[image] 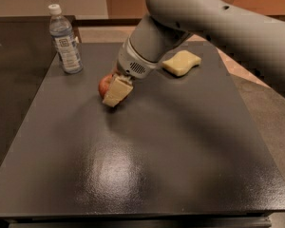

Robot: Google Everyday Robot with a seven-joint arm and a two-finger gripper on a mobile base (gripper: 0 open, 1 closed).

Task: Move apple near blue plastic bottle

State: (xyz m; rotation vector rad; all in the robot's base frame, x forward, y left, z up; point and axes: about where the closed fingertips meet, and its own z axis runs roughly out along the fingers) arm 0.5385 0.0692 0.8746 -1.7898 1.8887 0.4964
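The red apple [104,85] is between the fingers of my gripper [110,90], left of the table's middle. The gripper is shut on the apple; one pale finger pad [117,92] covers its right side and the other finger is hidden behind it. The apple is at or just above the dark tabletop [147,151]. The blue plastic bottle [65,41], clear with a white cap and a label, stands upright at the far left of the table, up and to the left of the apple with a gap between them.
A pale yellow wavy-edged sponge [181,62] lies at the far right of the middle, just below my grey arm [204,18] in view. A second dark surface [14,70] adjoins the table's left edge. Floor shows to the right.
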